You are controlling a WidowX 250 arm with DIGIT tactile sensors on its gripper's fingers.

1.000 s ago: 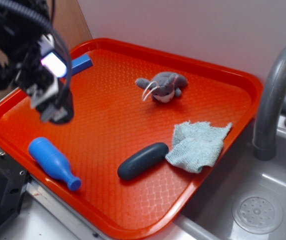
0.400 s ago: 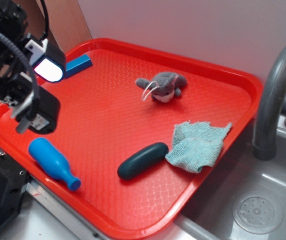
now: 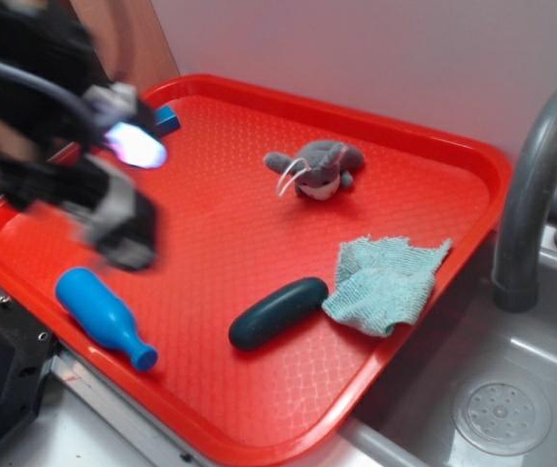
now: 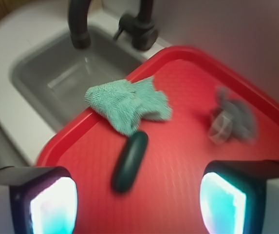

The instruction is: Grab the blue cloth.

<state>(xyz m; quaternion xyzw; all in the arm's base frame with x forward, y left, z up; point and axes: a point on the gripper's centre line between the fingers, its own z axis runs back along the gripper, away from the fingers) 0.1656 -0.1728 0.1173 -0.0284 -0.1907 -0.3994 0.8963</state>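
Note:
The blue cloth (image 3: 385,282), a pale blue-grey frayed rag, lies on the red tray (image 3: 210,195) at its right edge, by the sink. In the wrist view the blue cloth (image 4: 129,103) lies far ahead, beyond a dark oval object (image 4: 129,161). My gripper (image 3: 122,209) is blurred over the tray's left part, well left of the cloth. In the wrist view my gripper (image 4: 137,204) is open and empty, its two fingers wide apart with bare tray between them.
A grey plush mouse (image 3: 317,167) sits at the tray's back middle. The dark oval object (image 3: 278,313) lies just left of the cloth. A blue bottle-shaped toy (image 3: 103,316) lies front left, a blue block (image 3: 166,119) back left. A sink (image 3: 502,389) and grey faucet (image 3: 531,185) stand right.
My gripper has swung from the tray's left edge to the right and a little inward, and is in blurred motion. The cloth and other objects have not moved.

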